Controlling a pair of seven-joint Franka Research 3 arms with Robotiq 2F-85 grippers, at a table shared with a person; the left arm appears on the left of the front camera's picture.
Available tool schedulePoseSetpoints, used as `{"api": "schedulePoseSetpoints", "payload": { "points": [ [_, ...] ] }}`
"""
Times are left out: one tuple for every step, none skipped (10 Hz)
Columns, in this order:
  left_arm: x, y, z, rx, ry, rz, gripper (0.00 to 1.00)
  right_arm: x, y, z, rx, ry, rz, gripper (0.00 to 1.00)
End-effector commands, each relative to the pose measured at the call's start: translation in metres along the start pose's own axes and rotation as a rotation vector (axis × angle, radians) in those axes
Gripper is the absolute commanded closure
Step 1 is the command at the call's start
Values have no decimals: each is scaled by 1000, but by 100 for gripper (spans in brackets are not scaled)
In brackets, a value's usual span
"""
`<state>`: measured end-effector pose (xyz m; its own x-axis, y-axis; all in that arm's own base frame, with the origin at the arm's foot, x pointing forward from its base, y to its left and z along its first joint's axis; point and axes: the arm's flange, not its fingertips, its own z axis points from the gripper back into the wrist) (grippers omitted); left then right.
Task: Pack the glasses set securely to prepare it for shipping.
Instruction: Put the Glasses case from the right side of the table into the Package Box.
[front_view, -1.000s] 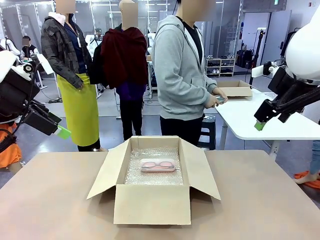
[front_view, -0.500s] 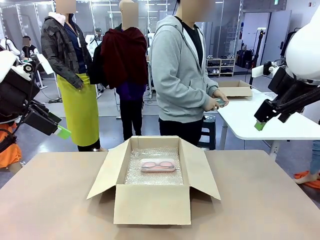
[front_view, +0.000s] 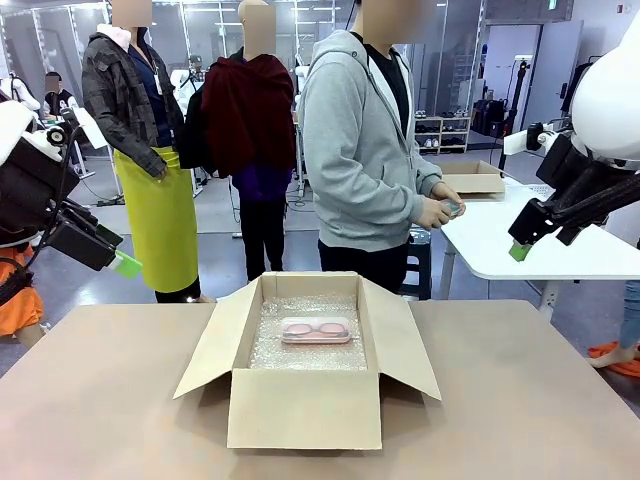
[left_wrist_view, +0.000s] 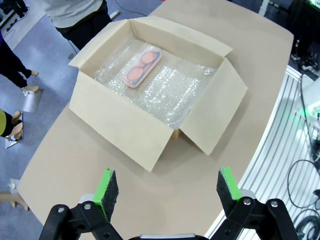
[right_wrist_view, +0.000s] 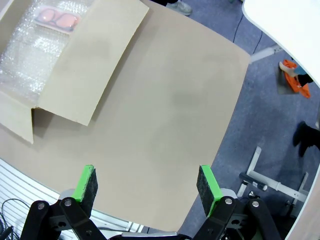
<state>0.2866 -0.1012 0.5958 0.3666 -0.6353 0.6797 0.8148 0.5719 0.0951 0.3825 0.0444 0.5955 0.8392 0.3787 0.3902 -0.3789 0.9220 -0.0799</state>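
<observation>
"While the pink glasses case (front_view: 316, 330) lies flat in the box, which way does it run?"

"Seen from the front, its long axis goes left to right, parallel to the near wall. It sits on the bubble wrap (front_view: 300, 357), toward the far wall of the open cardboard box (front_view: 305, 405), with bare wrap on its near side. All four flaps stand open, and the box is at the middle of the brown table (front_view: 520, 400)."

"And the mint green case?"

"I judge it is the small pale thing (front_view: 453, 207) in the person's hands (front_view: 438, 213), though it is too small to be sure. The person stands at the far side, right of the box, turned toward a white side table (front_view: 500, 235)."

"Which arm is nearer the box?"

"Neither by much. The left gripper (left_wrist_view: 167, 187) hangs high off the table's left side, jaws spread wide with nothing between them; from its wrist the box lies ahead and the pink case slants across it. The right gripper (right_wrist_view: 146, 185) is likewise wide and empty, high at the right, with the box off to its upper left."

"So the next move?"

"Likely the person's, whose hands are far nearer the second case. It would come down into the box from the far side, onto the bare wrap beside the pink one."
</observation>
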Motion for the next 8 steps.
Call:
{"api": "schedulePoseSetpoints", "payload": {
  "points": [
    [0,0,2,-2,-8,-4,0,0,1,1,-12,-1,-6,0],
    [0,0,2,-2,-8,-4,0,0,1,1,-12,-1,-6,0],
    [0,0,2,-2,-8,-4,0,0,1,1,-12,-1,-6,0],
    [0,0,2,-2,-8,-4,0,0,1,1,-12,-1,-6,0],
    [0,0,2,-2,-8,-4,0,0,1,1,-12,-1,-6,0],
    [0,0,2,-2,-8,-4,0,0,1,1,-12,-1,-6,0],
    [0,0,2,-2,-8,-4,0,0,1,1,-12,-1,-6,0],
    [0,0,2,-2,-8,-4,0,0,1,1,-12,-1,-6,0]
  ]
}}
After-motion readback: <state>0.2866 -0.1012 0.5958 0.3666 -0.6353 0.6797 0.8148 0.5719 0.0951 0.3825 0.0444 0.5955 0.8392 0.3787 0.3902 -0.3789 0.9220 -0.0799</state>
